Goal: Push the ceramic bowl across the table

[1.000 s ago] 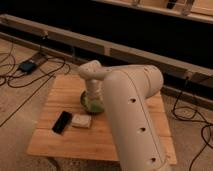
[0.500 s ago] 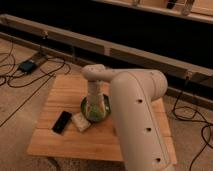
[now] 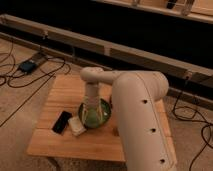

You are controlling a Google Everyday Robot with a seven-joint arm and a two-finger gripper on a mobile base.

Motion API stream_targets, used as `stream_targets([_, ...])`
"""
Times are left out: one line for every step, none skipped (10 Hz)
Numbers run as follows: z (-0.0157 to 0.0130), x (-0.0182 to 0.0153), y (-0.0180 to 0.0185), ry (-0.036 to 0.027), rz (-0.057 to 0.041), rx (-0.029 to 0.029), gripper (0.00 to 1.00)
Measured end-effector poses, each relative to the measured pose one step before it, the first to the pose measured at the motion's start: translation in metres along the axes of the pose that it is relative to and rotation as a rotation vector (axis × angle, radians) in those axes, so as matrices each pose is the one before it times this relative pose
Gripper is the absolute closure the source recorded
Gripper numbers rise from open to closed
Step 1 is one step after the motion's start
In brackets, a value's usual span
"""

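Note:
The green ceramic bowl [image 3: 101, 118] sits near the middle of the light wooden slatted table [image 3: 62, 90], toward its front half. My white arm reaches from the lower right over the table and bends down. My gripper [image 3: 91, 111] points down at a slant into the bowl, hiding part of its inside. The bowl's left rim is close to a small white object.
A black phone [image 3: 61, 121] lies on the table left of the bowl, with a small white object [image 3: 76, 126] between them. Black cables and a small box [image 3: 29, 65] lie on the carpet at left. A dark low wall runs behind the table.
The bowl and my gripper have moved together toward the table's front edge, closer to the white object and the phone.

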Motion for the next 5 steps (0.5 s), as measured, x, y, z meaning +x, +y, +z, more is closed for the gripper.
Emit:
stream_targets([-0.00524,0.00381,0.00597,-0.00930,-0.02436,-0.01286,0.35])
stream_targets([-0.00859,0.00234,0.00744,-0.01922,-0.02566,-0.01904,0.35])
stream_targets([-0.01438,0.00137,0.01061,-0.03366,-0.03471,-0.02843,0.35])
stream_targets([-0.02263,0.00051,0.01545,-0.05365,-0.04331,-0.03804,0.35])
stream_targets([-0.01126,-0.00013,0.00877,-0.02650,-0.01994,-0.01764,0.35])
